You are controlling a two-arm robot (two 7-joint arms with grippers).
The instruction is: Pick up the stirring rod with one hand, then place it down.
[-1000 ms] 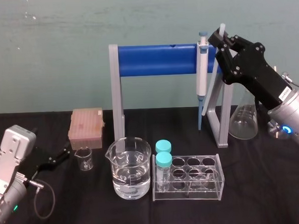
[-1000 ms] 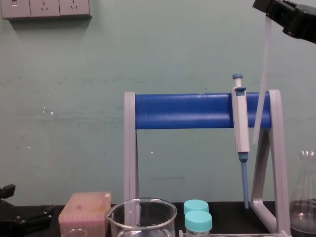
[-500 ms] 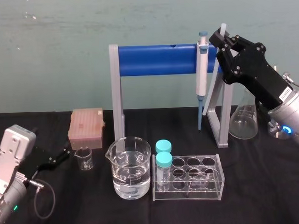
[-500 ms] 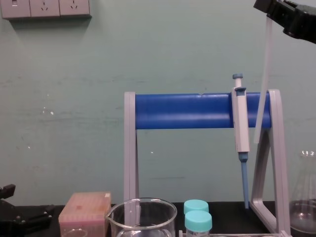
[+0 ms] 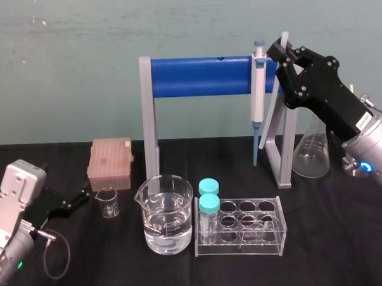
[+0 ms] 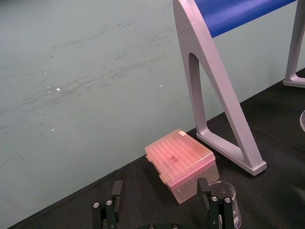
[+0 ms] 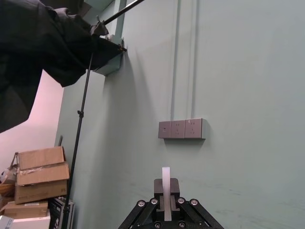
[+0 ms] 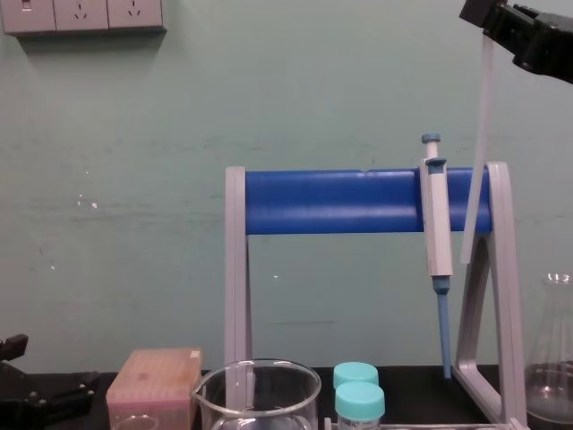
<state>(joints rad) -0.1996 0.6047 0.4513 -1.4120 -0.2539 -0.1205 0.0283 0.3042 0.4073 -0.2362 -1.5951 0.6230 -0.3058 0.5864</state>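
While your black right gripper [image 5: 281, 49] is pinching the long, thin, translucent whitish stirring rod [image 8: 477, 143] near its upper end, high beside the grey-and-blue rack [image 5: 201, 76], the rod is hanging steeply down toward the black table [image 5: 341, 238], and your spread left gripper [image 6: 162, 210] is lying parked at left.

Stirring rod [image 5: 269, 117] [image 8: 477, 143] [image 7: 166, 191]: long, thin, straight, translucent whitish.
Pose: nearly upright, slightly tilted, with the upper end leaning toward the right edge of the worktop [image 5: 347, 237].
Place: in the air over the back right part of the worktop, near its far edge, lower end well clear of the surface.
Hold: clamped near its upper end, with a short stub above the fingers [image 7: 174, 187].
Right gripper [image 5: 282, 50] [image 8: 491, 18] [image 7: 166, 183]: black, raised high, fingers closed on the rod.
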